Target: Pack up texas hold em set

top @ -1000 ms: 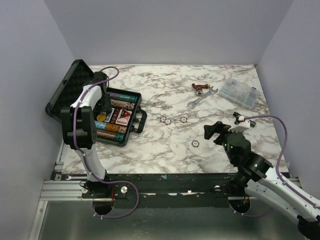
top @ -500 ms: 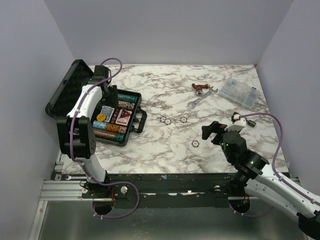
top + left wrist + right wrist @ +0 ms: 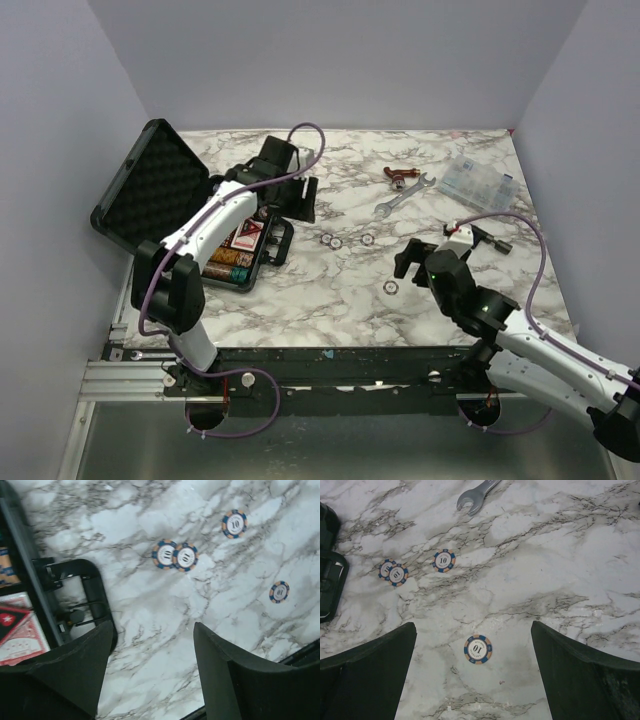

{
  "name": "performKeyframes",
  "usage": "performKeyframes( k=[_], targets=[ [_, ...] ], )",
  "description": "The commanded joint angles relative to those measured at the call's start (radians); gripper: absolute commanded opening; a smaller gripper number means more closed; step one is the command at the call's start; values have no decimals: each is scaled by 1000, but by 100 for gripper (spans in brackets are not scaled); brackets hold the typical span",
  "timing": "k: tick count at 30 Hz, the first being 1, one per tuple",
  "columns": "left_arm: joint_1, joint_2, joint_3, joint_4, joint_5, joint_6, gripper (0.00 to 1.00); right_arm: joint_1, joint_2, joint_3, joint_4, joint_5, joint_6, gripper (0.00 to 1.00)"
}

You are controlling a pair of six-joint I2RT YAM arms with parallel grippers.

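White marble with grey veins covers the marble table (image 3: 330, 300), and plain pale walls close it on three sides. At the left side the black briefcase (image 3: 262, 262) lies open, with its foam-lined lid (image 3: 150, 195) standing up and leaning to the left. Inside the case I can see rows of poker chips (image 3: 228, 260) and a red card deck (image 3: 245, 236); the left arm covers a part of the contents. The handle (image 3: 82, 600) of the case points to the middle of the table.

Four chips of the set lie loose on the marble, outside the case. A pair of chips (image 3: 175, 556) lies just right of the handle, the two touching each other. A third chip (image 3: 234, 523) lies near them, further right. The fourth chip (image 3: 478, 649) lies apart, nearer to the front edge.

The left gripper (image 3: 152, 627) hangs over the right end of the case and the marble beside it. Its fingers are partly open and nothing is between them. The right gripper (image 3: 472, 625) is spread wide and holds nothing. In the right wrist view the fourth chip shows between its two fingers, and neither finger touches it.

At the far right a silver wrench (image 3: 402, 197) lies on the marble, with a clear box (image 3: 480, 185) near it towards the corner.
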Motion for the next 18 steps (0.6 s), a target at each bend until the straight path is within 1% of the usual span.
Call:
performKeyframes(
  k=[1,6,10,15,18],
  targets=[
    [-96,72,36,9,16,-16,64,-1,-20,33,-35,11,32,100],
    [-195,128,44,10,-59,0,65,-1,-75,14,-28,7,33,100],
    [-264,186,73,9,-144,53,66,-2,-94,10,-27,8,24,100],
    [-272,290,188,-53,-117,38,66,-1,-136,3,-24,18,11,100],
    [-276,351,265,-101,-148,29,66,-1,-169,-12,-15,15,8,100]
  ],
)
